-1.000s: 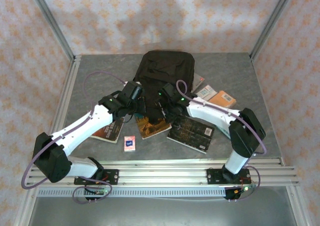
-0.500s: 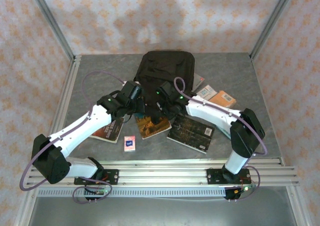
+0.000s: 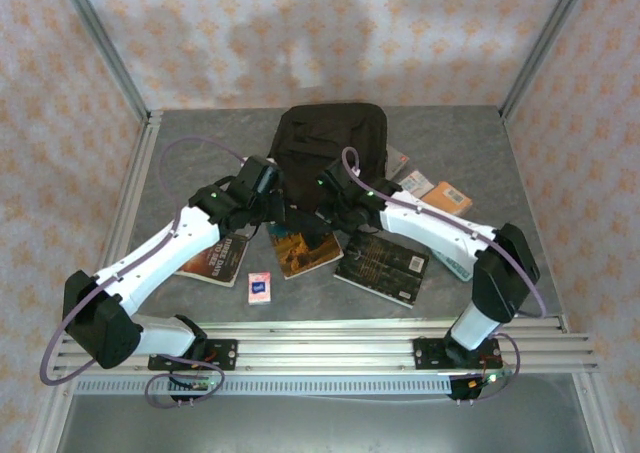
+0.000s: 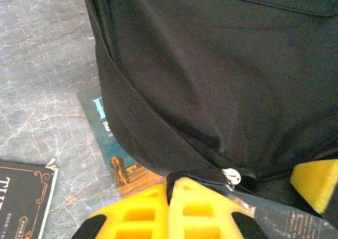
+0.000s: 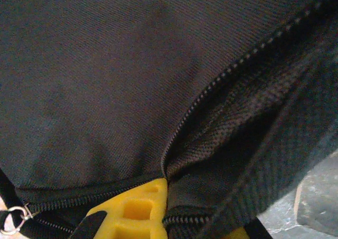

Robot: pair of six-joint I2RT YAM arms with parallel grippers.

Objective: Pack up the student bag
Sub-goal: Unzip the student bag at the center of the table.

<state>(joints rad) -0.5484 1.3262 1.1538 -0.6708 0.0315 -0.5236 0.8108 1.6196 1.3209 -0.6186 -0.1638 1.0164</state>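
The student bag (image 3: 330,138), black fabric, lies at the back middle of the table, its near edge over a book. My left gripper (image 3: 284,209) is at that near edge, its yellow fingers (image 4: 145,210) shut on a fold of the bag's hem (image 4: 200,175) beside a metal zip ring (image 4: 231,177). My right gripper (image 3: 313,205) is close beside it. In the right wrist view its yellow finger (image 5: 138,206) is shut on the bag's cloth (image 5: 211,197) at a parted zipper (image 5: 211,91). The bag's inside is dark.
Books lie around the bag: a teal and orange one (image 3: 306,252) partly under it, a dark one (image 3: 214,259) on the left, a black one (image 3: 383,264) on the right, smaller ones (image 3: 445,198) at the back right. A small box (image 3: 259,288) is near the front rail.
My right gripper has shut on the bag's cloth. Both grippers have shifted slightly toward the back, and the bag's near edge has bunched up with them.
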